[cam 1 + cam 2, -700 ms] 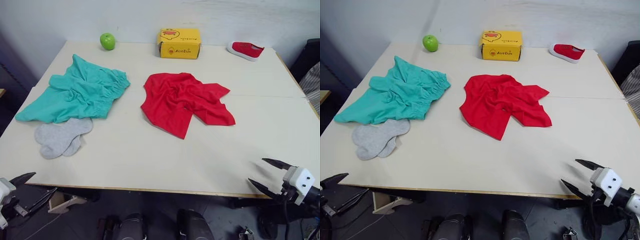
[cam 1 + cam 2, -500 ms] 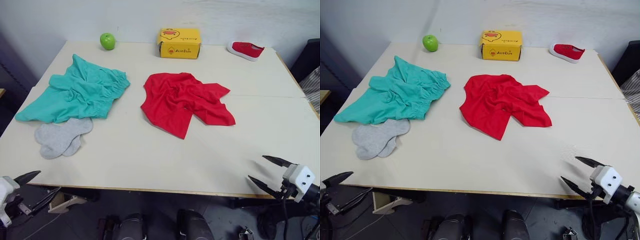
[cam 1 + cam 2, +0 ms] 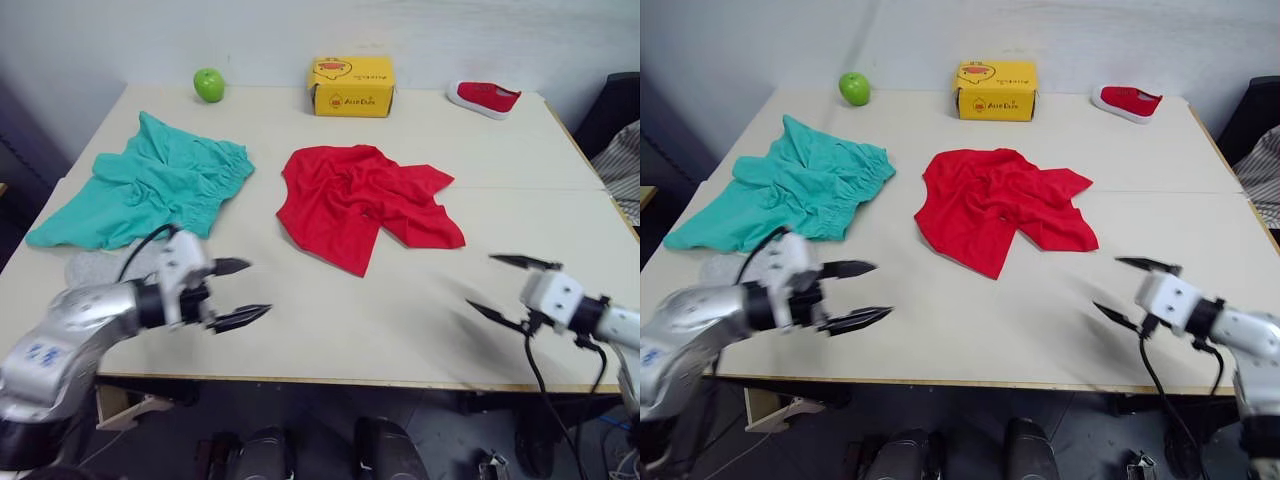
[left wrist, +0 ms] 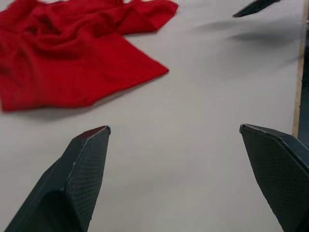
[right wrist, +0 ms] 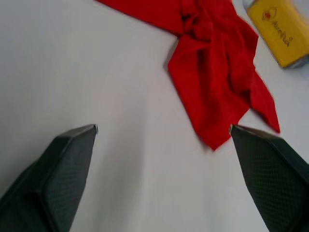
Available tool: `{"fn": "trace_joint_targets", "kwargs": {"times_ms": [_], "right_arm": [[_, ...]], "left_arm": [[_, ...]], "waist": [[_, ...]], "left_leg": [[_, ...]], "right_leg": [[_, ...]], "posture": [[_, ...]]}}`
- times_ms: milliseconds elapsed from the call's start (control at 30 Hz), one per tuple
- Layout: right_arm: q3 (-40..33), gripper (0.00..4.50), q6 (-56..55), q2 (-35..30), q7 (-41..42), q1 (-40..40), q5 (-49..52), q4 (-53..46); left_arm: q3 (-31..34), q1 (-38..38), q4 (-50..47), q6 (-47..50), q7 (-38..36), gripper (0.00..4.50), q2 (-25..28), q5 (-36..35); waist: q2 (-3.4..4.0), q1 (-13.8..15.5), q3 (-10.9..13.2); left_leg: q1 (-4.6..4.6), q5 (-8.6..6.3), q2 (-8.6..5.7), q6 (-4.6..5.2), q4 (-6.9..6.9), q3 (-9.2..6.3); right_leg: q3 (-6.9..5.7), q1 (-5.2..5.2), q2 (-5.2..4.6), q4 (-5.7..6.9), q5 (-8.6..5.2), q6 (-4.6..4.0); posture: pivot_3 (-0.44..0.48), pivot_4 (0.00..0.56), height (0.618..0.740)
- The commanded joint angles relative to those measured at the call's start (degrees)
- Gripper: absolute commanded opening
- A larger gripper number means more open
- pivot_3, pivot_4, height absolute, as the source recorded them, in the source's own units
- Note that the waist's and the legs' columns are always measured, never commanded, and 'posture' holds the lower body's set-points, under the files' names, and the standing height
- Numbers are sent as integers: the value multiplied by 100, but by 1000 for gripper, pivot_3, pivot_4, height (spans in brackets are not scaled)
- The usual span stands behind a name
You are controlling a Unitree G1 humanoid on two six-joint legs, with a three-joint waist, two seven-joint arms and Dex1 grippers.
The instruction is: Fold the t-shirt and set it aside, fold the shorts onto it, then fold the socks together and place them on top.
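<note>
Right now I am holding both arms low over the near strip of the worktop (image 3: 330, 340), with nothing gripped. My left end effector (image 3: 238, 292) is hovering with its two black fingers spread wide, pointing across toward the middle; my right end effector (image 3: 505, 288) is likewise gaping open near the right front edge, aimed back at the left one.

For the step in hand, the t-shirt (image 3: 362, 200) is the first garment to deal with, and it is lying crumpled in the centre, just beyond both end effectors. I judge that folding will go well only if I am first spreading it flat: each end effector taking one outer corner or hem point, pinching a single layer, and drawing apart evenly so no twist is staying in. Grabbing the bunched middle would probably drag the whole heap.

Further left, the socks (image 3: 95, 268) are lying partly behind my left arm, touching the near edge of the teal shorts (image 3: 150, 185), which are rumpled on the left side.

Along the far edge, a green apple (image 3: 209, 84), a yellow box (image 3: 351, 86) and a small red shoe (image 3: 484, 97) are sitting well apart from the clothes. Beyond them, a pale wall is closing off the room.
</note>
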Motion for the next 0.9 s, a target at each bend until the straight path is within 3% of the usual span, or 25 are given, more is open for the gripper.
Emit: {"fn": "trace_joint_targets", "kwargs": {"times_ms": [33,100,300,667,767,900], "right_arm": [[245,4468,-206,-29,-288,-494,-375,607],[527,4468,-204,32,-699,-1125,-868,1224],[1132,4468,-189,222,-1368,-2247,-1582,2301],[1576,4468,-312,445,-1515,-2832,-1766,2739],[1714,4500,-239,499,-1635,-3088,-1918,3008],[1829,4500,-194,549,-1760,-3351,-2060,3372]], "left_arm": [[-995,-755,627,-234,72,4500,-395,863],[-1683,-1491,1413,-361,245,4500,-1035,1446],[-2481,-2562,3266,-1069,526,4500,-2205,2528],[-2887,-3193,5343,-2434,796,4500,-2885,3862],[-3046,-3393,6220,-3141,1114,3895,-2868,4367],[-3061,-3594,7000,-3754,1332,2694,-2893,4596]], "waist": [[-3,23,2],[-5,36,3],[-8,23,5],[-8,29,5],[-8,32,4],[-10,-8,-1]], "left_leg": [[1,-1,7,-2,0,6],[-1,0,1,0,6,19],[-5,9,-5,15,13,52],[-1,8,9,18,51,84],[-2,3,10,25,73,73],[6,-2,16,30,78,47]], "right_leg": [[0,0,12,-5,-1,-2],[8,-4,14,-6,-1,-1],[35,-9,12,-7,10,15],[39,-7,8,-7,11,19],[38,0,1,1,13,20],[41,1,-5,2,22,15]], "posture": [[0,150,740],[0,150,740],[0,150,740],[0,150,740],[0,150,740],[0,150,740]]}}
